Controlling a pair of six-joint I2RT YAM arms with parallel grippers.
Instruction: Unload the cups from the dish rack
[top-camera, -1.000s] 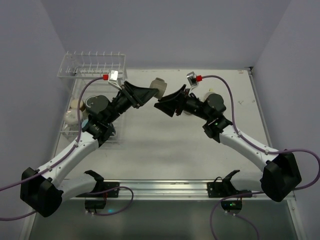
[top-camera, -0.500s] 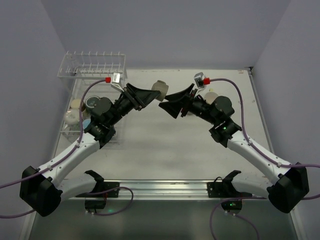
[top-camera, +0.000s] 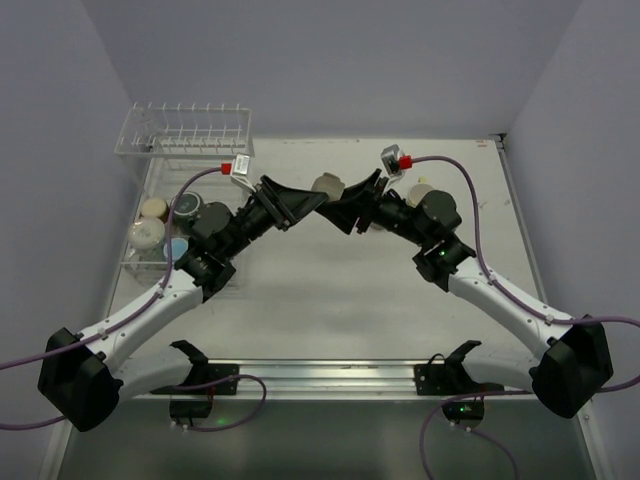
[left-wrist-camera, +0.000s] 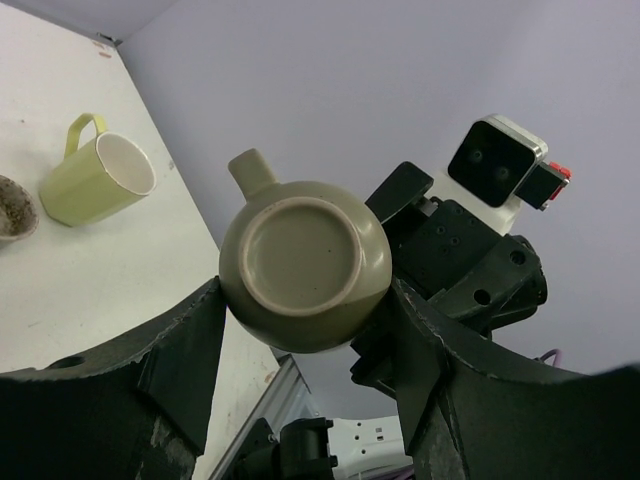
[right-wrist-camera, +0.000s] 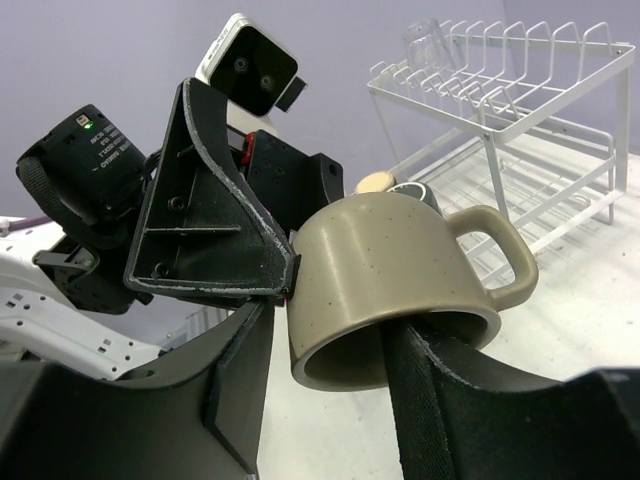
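A tan mug (top-camera: 325, 185) hangs in the air between the two arms above the table's middle. My left gripper (top-camera: 312, 198) is shut on its sides; the left wrist view shows the mug's base (left-wrist-camera: 305, 265) pinched between both fingers. My right gripper (top-camera: 346, 203) is open at the mug's mouth. In the right wrist view one finger (right-wrist-camera: 420, 370) reaches inside the mug (right-wrist-camera: 390, 265), and the other finger stands a little off its outer wall. The white wire dish rack (top-camera: 185, 135) stands at the far left with several cups in its lower tray.
A tan cup (top-camera: 153, 208), a cream cup (top-camera: 145, 233), a dark grey cup (top-camera: 187, 207) and a light blue cup (top-camera: 177, 247) sit in the rack's tray. A clear glass (right-wrist-camera: 425, 40) stands on the upper shelf. A yellow-green mug (left-wrist-camera: 95, 180) lies on the table at the right.
My left gripper has carried the tan mug rightward toward the middle. My right gripper has stayed nearly in place, turning slightly, and one finger now reaches into the mug's mouth.
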